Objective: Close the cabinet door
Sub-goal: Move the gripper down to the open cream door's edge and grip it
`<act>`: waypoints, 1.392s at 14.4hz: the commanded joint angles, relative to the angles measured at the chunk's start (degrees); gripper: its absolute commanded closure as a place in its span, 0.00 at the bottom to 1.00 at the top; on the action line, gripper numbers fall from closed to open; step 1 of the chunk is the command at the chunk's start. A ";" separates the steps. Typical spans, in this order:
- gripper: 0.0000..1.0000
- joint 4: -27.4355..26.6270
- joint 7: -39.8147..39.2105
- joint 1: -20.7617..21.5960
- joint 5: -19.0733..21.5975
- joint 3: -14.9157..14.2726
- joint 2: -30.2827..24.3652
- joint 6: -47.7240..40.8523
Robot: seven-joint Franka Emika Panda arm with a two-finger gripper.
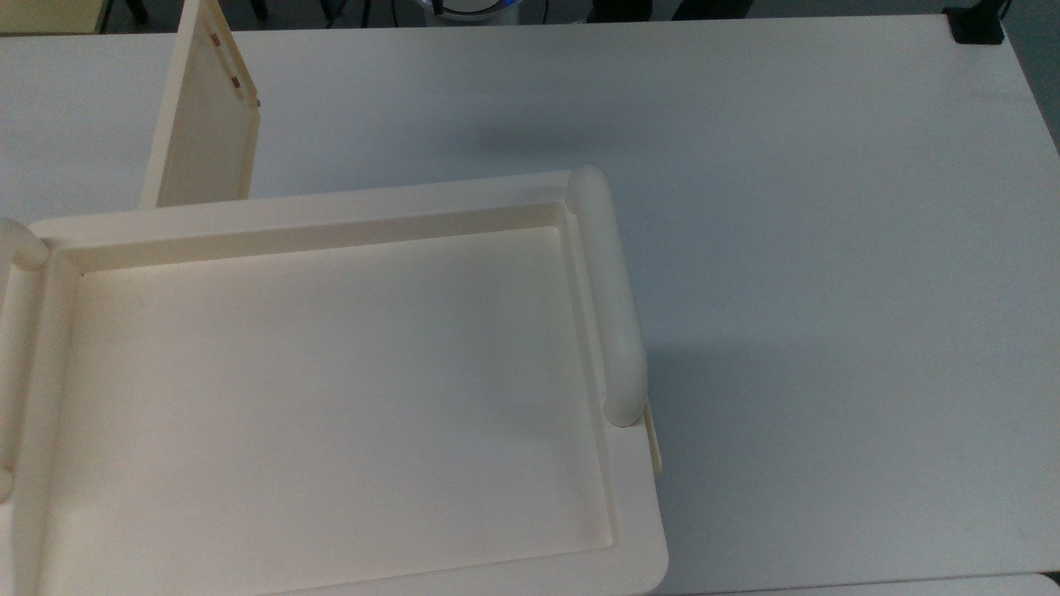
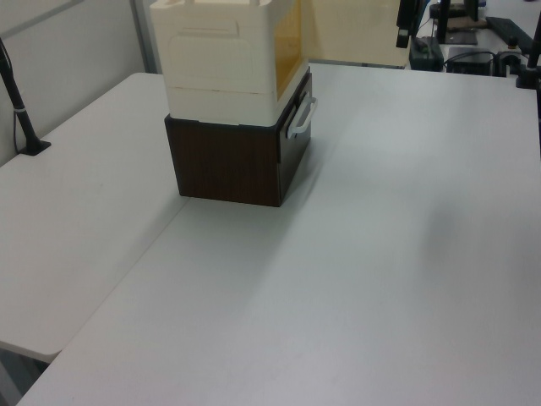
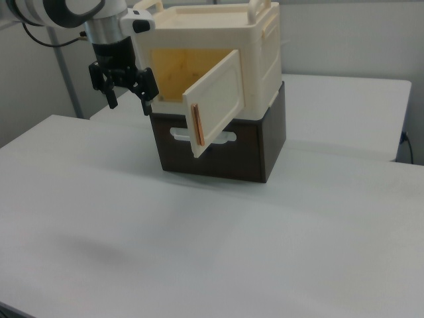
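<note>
The door (image 3: 216, 101) stands swung out from the cream cabinet (image 3: 265, 53), hinged on the right view's right, its free edge toward the camera. The gripper (image 3: 128, 98) hangs in the air at the right view's left of the cabinet opening, jaws spread wide, apart from the door. The cabinet rests on a brown box (image 3: 265, 149) on the worktop (image 3: 199, 252).

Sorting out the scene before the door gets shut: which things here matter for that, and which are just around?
For the job:
- cabinet door, standing open
- cream cabinet
- gripper, open

Just around:
- dark drawer unit
- white table
- black clamp
</note>
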 commanded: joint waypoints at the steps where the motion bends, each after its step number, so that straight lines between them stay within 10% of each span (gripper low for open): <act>1: 0.00 -0.95 0.62 0.22 -1.20 0.15 -1.21 -1.10; 11: 0.03 -0.16 -18.61 -4.53 -5.41 -4.24 -4.37 -4.63; 20: 0.97 -1.04 -20.22 -5.84 -4.19 -12.07 -1.75 12.22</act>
